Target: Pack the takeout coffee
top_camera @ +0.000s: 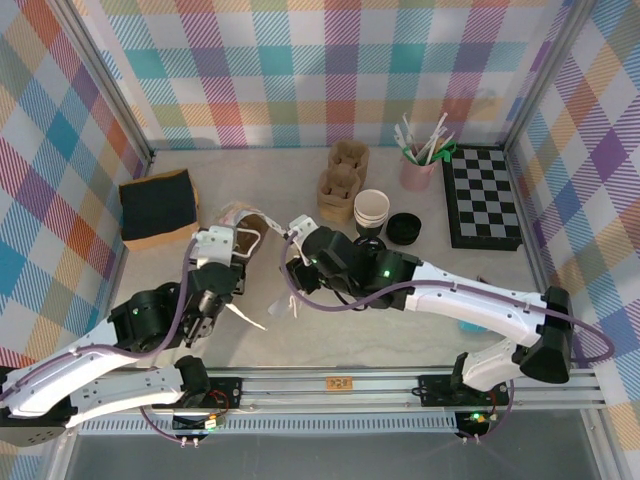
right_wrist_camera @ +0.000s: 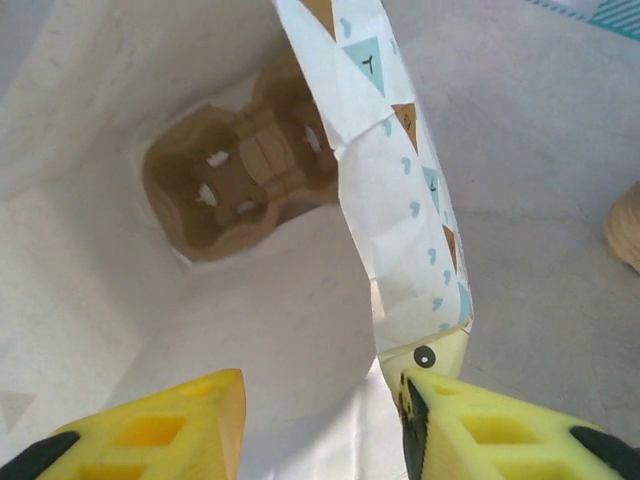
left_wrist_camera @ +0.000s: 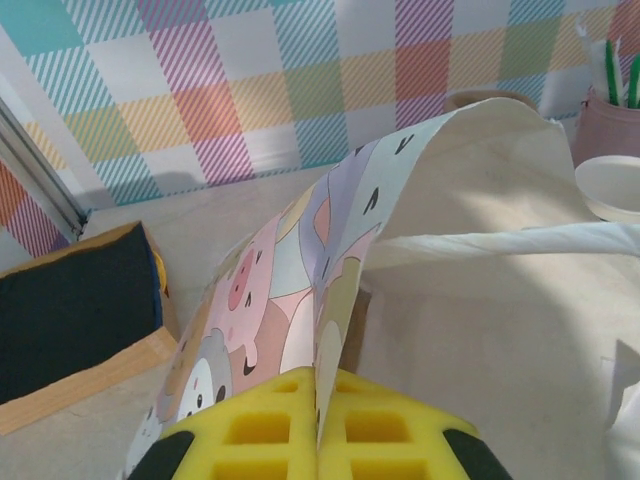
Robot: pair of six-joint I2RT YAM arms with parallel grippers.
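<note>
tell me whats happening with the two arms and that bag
The left gripper is shut on the rim of a printed bag, holding it up. The right gripper stands open at the opposite rim, one finger inside. A cardboard cup carrier lies at the bag's bottom with empty wells.

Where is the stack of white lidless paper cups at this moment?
In the top view, the stack of white paper cups stands toward the back, between the brown cardboard cup carriers on its left and the round black lid on its right.
</note>
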